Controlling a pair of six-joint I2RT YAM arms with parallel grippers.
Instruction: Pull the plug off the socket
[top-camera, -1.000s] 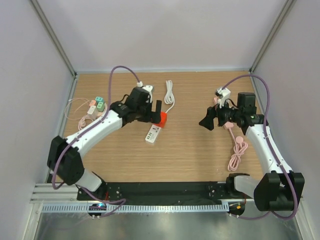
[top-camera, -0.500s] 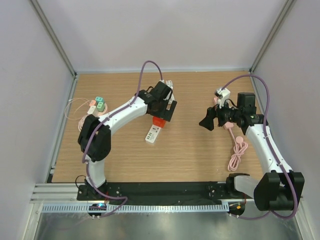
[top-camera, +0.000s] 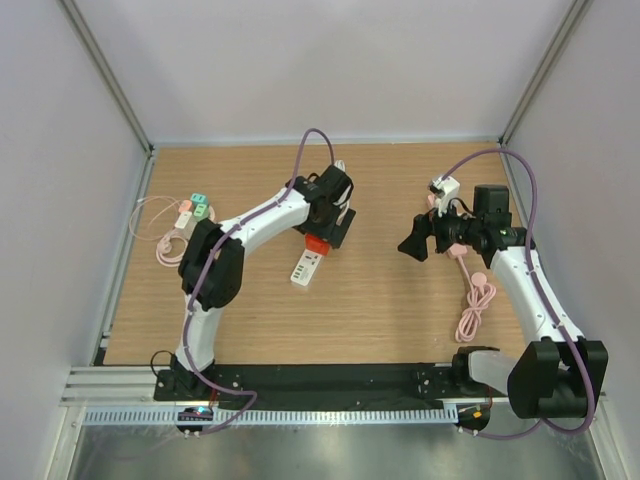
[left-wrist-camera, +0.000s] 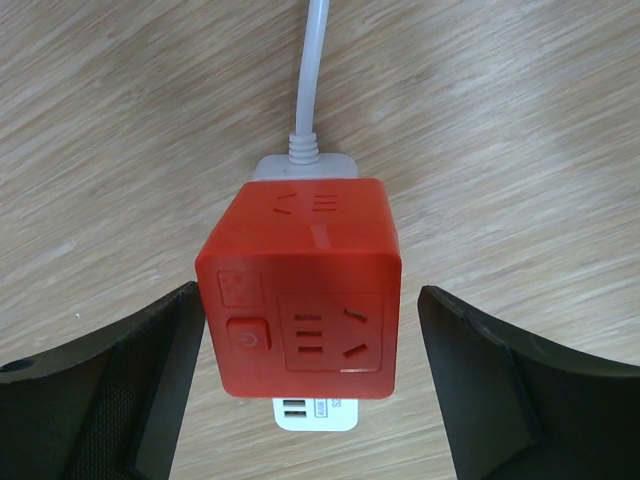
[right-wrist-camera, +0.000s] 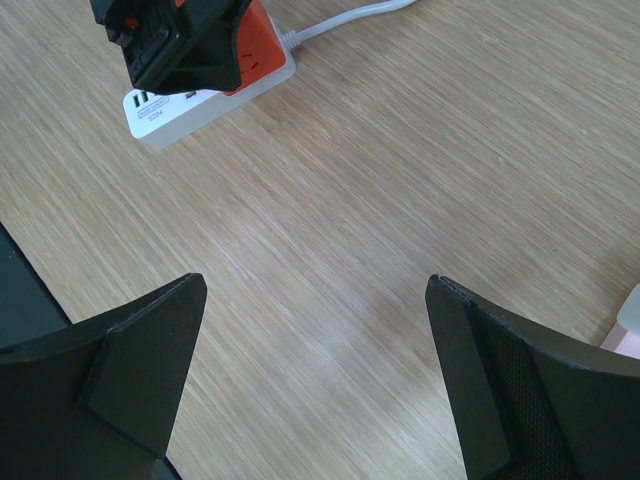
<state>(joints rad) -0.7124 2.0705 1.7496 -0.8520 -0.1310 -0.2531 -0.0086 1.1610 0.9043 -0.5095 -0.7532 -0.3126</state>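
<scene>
The cube plug (top-camera: 317, 243) sits on the far end of the socket strip (top-camera: 305, 268), near the middle of the desk (top-camera: 380, 300). The strip's cord (left-wrist-camera: 312, 70) runs toward the back. The left gripper (left-wrist-camera: 310, 291) hangs over the plug, with one of its jaws on either side. A cluster of adapters (top-camera: 195, 210) lies far left and a coiled cable (top-camera: 475, 305) far right. The right gripper (right-wrist-camera: 315, 285) is well apart to the right.

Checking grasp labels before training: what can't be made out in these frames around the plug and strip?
- Left wrist: the red plastic cube plug covers the white plastic power strip; prongs and sockets hidden.
- Top: left pincer hides most of the plug; contact unclear.
- Right wrist: that pincer blocks the plug; a pale object is cut off by the right edge.
- Strip label print: too small.
</scene>
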